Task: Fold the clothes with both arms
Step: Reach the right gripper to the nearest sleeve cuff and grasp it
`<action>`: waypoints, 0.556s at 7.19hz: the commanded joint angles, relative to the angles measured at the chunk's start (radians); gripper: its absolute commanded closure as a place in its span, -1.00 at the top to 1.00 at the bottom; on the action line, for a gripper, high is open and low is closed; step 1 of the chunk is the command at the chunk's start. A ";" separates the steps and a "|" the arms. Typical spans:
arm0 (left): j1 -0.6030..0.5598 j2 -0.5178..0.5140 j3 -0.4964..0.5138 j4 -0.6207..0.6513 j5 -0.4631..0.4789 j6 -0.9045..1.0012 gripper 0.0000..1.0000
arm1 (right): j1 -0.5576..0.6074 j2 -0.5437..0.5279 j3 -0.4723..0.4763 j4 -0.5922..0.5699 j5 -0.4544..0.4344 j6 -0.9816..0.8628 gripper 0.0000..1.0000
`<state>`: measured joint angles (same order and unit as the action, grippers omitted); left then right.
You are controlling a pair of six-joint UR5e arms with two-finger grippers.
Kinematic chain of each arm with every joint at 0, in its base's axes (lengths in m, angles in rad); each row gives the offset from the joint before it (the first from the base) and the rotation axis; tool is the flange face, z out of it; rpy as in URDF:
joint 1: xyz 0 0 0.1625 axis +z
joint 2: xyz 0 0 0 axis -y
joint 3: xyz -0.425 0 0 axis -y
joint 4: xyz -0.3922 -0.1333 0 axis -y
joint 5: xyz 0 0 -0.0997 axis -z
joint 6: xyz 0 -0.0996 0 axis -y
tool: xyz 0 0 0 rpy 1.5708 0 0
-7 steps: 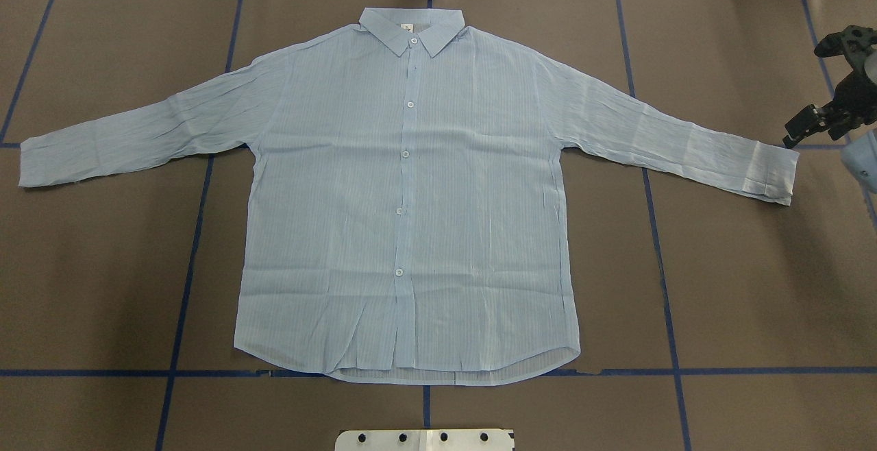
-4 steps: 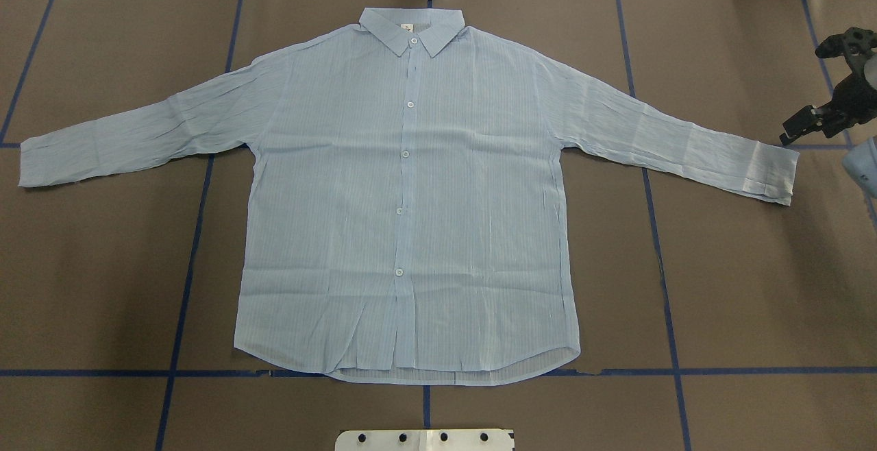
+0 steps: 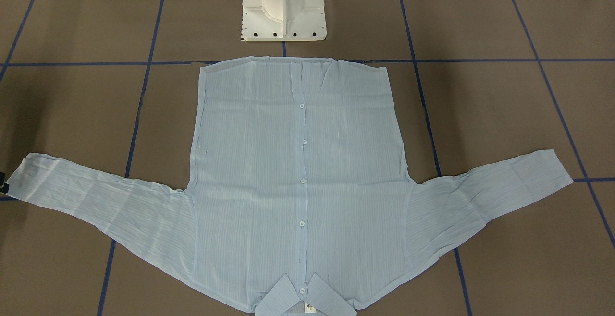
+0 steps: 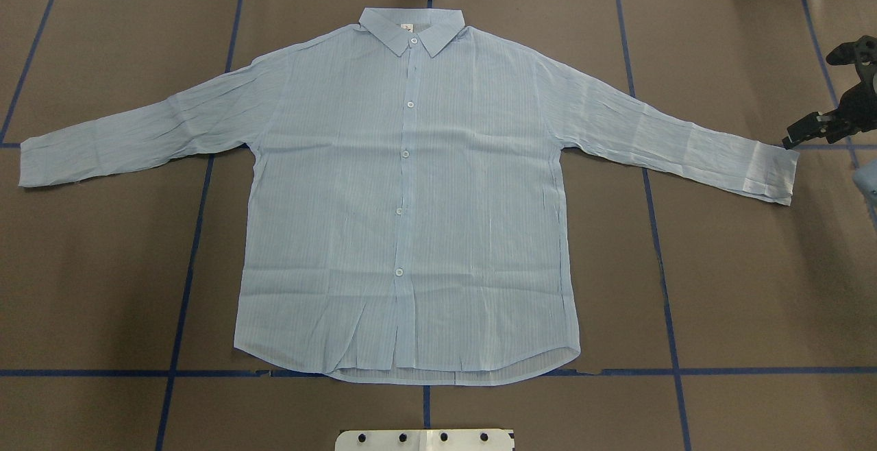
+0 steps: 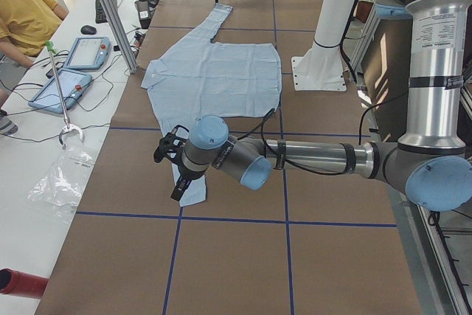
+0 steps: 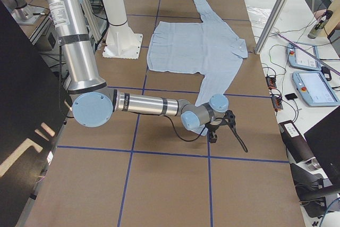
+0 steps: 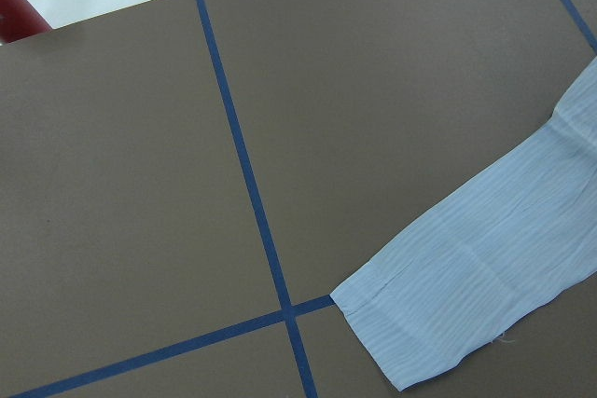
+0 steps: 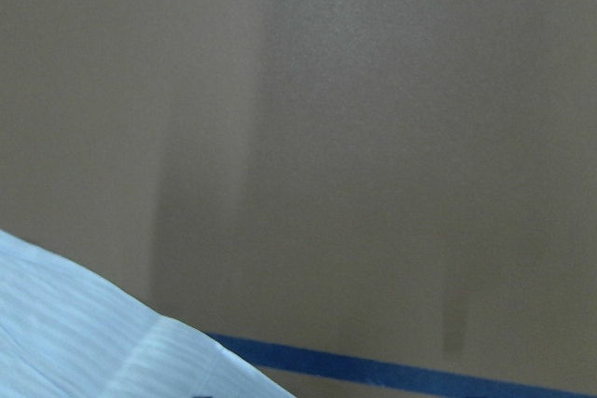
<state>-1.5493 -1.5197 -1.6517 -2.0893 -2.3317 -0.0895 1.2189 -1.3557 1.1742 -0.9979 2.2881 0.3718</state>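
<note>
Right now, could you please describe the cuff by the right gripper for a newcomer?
On the brown table lies a light blue shirt, spread flat. Follow the sleeve on the overhead view's right to its end: that cuff, unlike the other cuff, has the open black right gripper beside it.

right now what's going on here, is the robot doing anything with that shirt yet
A light blue shirt lies flat and buttoned on the brown table, with its sleeves spread out and nothing folded yet. Neither arm seems to hold it. The right tool is open just beyond the cuff on its side. The left tool is high up on the other cuff's side, and it is open. Both arms look set to take the sleeve ends.
</note>
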 commanded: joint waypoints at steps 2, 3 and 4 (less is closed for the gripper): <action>0.000 0.003 0.001 0.000 0.000 0.002 1.00 | -0.024 0.000 -0.013 0.004 -0.001 0.001 0.81; 0.000 0.001 0.000 0.000 0.000 0.002 1.00 | -0.024 -0.002 -0.013 0.004 0.002 0.004 0.51; 0.000 0.003 0.000 0.000 0.000 0.002 1.00 | -0.024 -0.006 -0.013 0.002 0.004 0.004 -0.10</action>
<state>-1.5493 -1.5180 -1.6517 -2.0893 -2.3316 -0.0876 1.1957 -1.3580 1.1618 -0.9943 2.2895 0.3747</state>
